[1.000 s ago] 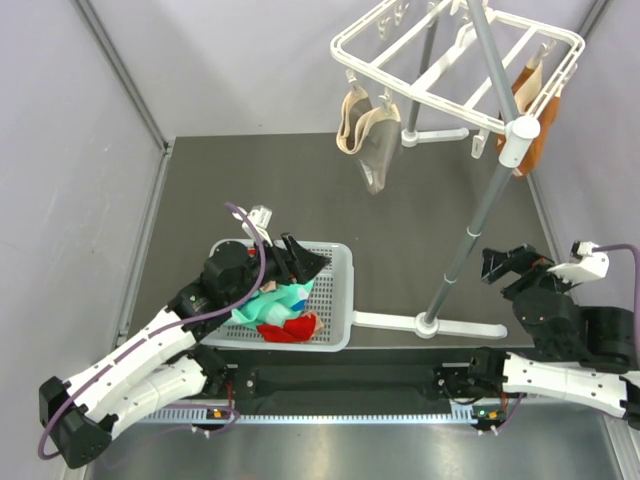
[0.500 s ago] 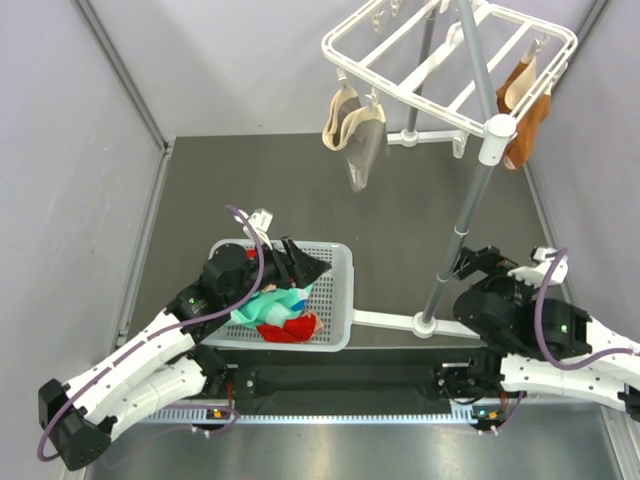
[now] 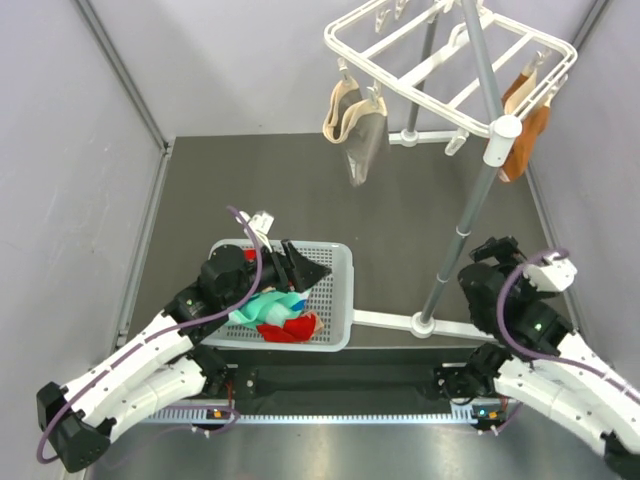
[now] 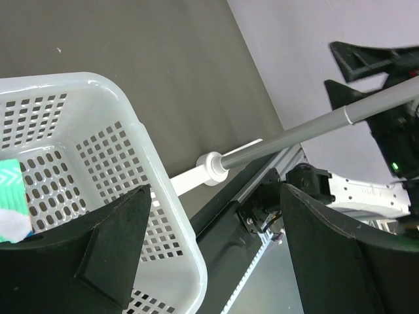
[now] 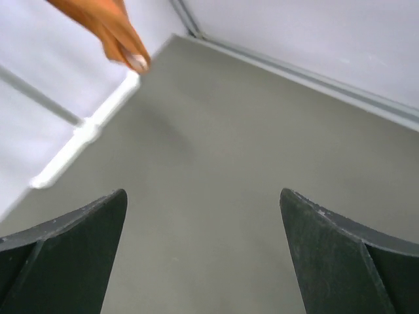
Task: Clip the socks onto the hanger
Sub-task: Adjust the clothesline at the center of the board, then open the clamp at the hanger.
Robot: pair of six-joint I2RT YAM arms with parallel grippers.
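Overhead view. Shows the black left fingers (image 3: 305,266) spread wide and empty, hovering over a white perforated plastic basket (image 3: 343,300). Places the small soft mint-green socks with white patches (image 3: 262,308) and the red socks with tan toes (image 3: 292,327) just behind and beneath those fingers, heaped in the basket, unclipped. Shows the black right fingers (image 3: 497,248), likewise released and empty, with the tall grey metal pole (image 3: 468,225) just to their left and the white plastic rectangular hanger frame (image 3: 450,60) high beyond. Finds beige socks (image 3: 355,125) and orange-brown socks (image 3: 525,120) already dangling from clips. Suggests a task partly done, with pick-up and clipping of the basket's socks left.

Left wrist view. Looks between parted fingers over the basket's corner rim to the pole's white foot (image 4: 211,165). Catches a mint-green scrap at far left. Leaves open dark bench (image 4: 131,39) ahead.

Right wrist view. Shows bare bench between wide-apart fingers, an orange-brown sock tip up and left, a pale wall (image 5: 294,33) ahead. Offers ample room forward.
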